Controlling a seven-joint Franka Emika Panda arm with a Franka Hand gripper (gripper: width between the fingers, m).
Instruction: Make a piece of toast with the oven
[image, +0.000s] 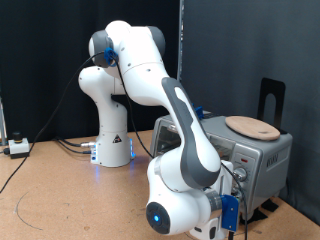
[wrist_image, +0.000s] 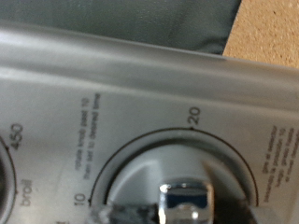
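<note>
The silver-grey oven (image: 250, 150) stands at the exterior view's right. My gripper (image: 238, 200) is pressed against its front control panel, low down. In the wrist view the gripper (wrist_image: 187, 213) straddles the chrome grip of the timer knob (wrist_image: 187, 196), and the dark fingers (wrist_image: 121, 213) sit tight against both sides of it. The dial ring around the knob shows the marks 10 and 20. Part of a second dial (wrist_image: 14, 168), marked 450 and broil, shows at the edge. The piece of toast is out of view.
A round tan wooden board (image: 252, 127) lies on top of the oven, with a black stand (image: 272, 100) behind it. The robot base (image: 112, 140) stands on the brown table, and cables and a small white box (image: 17, 147) lie at the exterior view's left.
</note>
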